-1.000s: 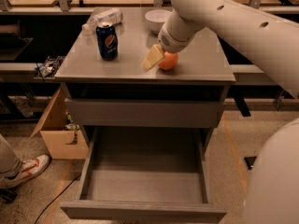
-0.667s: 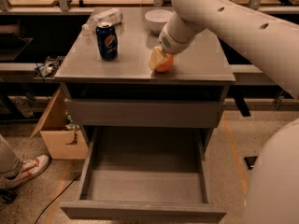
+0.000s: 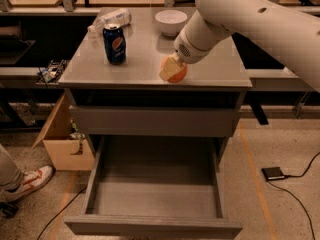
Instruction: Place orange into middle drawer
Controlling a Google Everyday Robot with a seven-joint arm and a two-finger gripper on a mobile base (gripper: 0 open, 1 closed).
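Note:
The orange (image 3: pixel 180 74) sits at the front edge of the grey cabinet top (image 3: pixel 140 66), right of centre. My gripper (image 3: pixel 172 70) reaches down from the upper right and is shut on the orange; one cream finger (image 3: pixel 167 69) covers its left side. The middle drawer (image 3: pixel 152 226) is pulled wide open below, with an empty flat grey floor. It lies directly under and in front of the orange. The closed drawer front (image 3: pixel 152 121) sits between the top and the open drawer.
A blue soda can (image 3: pixel 114 44) stands on the top at the left, a white bowl (image 3: pixel 171 21) and a lying plastic bottle (image 3: pixel 111 19) behind. A cardboard box (image 3: pixel 62 144), a person's shoe (image 3: pixel 25 181) and a black device (image 3: pixel 273 173) with cables are on the floor.
The gripper has closed around the orange, and both have shifted slightly toward the front edge of the cabinet top. The drawer has not moved.

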